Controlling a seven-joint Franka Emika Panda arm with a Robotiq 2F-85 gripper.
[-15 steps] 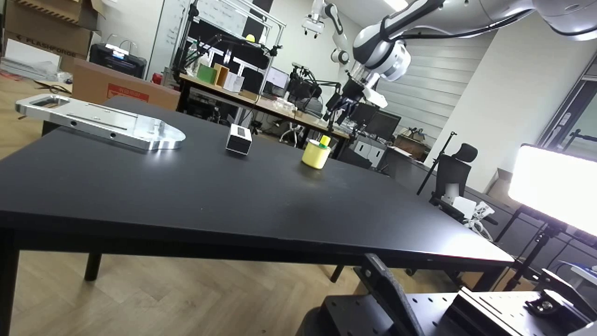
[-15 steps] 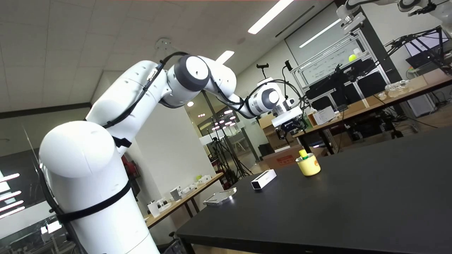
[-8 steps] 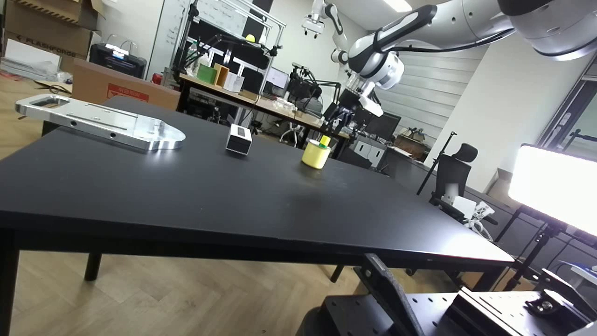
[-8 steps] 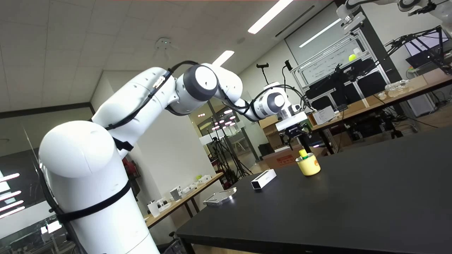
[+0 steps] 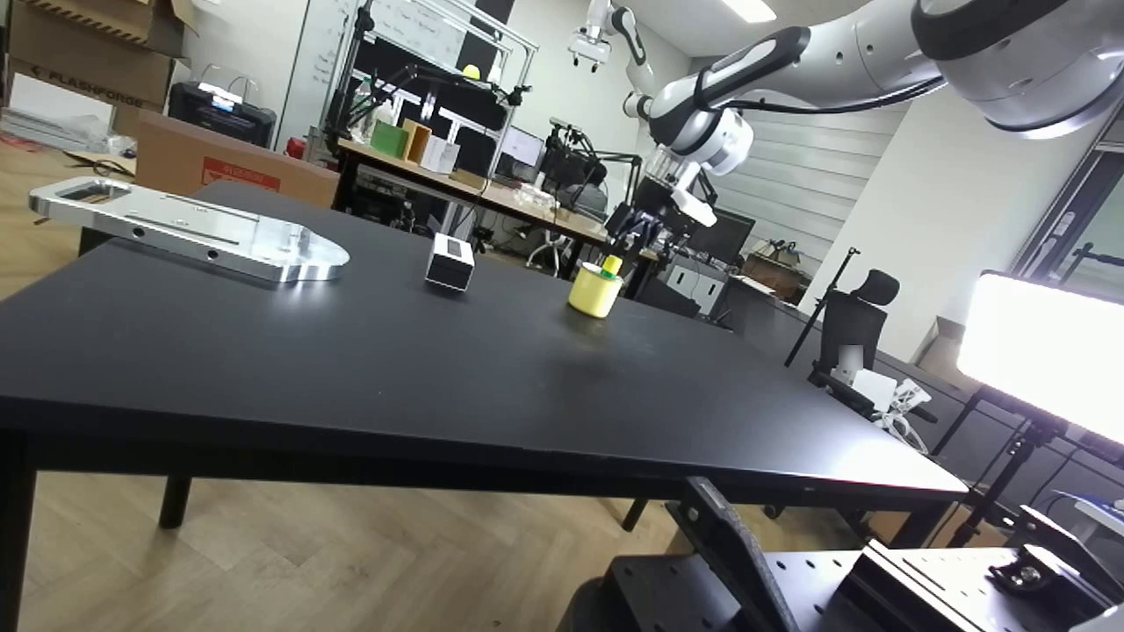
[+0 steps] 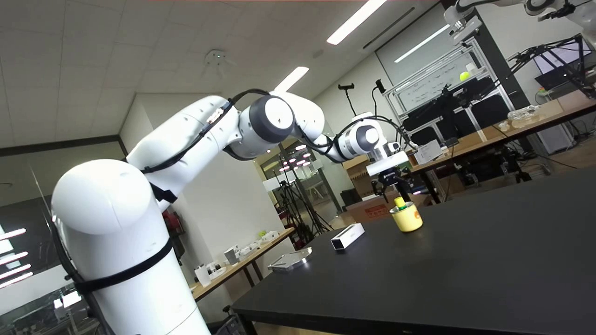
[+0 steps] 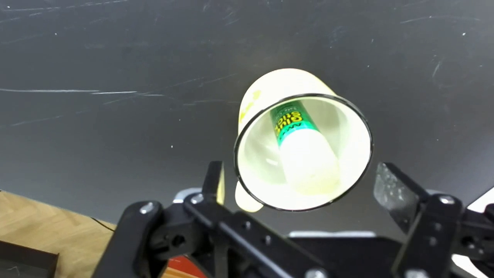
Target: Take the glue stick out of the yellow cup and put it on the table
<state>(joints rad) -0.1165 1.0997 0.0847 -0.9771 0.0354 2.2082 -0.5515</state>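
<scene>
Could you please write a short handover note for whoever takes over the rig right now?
Gripper: the black two-fingered gripper is open and holds nothing, just above the round yellow cup with a dark rim.
Things: the cylindrical green-and-yellow glue stick is in the cup, its yellow end above the rim; the cup is on the flat black table.
Done: the gripper is over the cup; the stick is not yet grasped.
Left: probably lower a little, close on the stick, lift it clear, set it on the table and release.
</scene>
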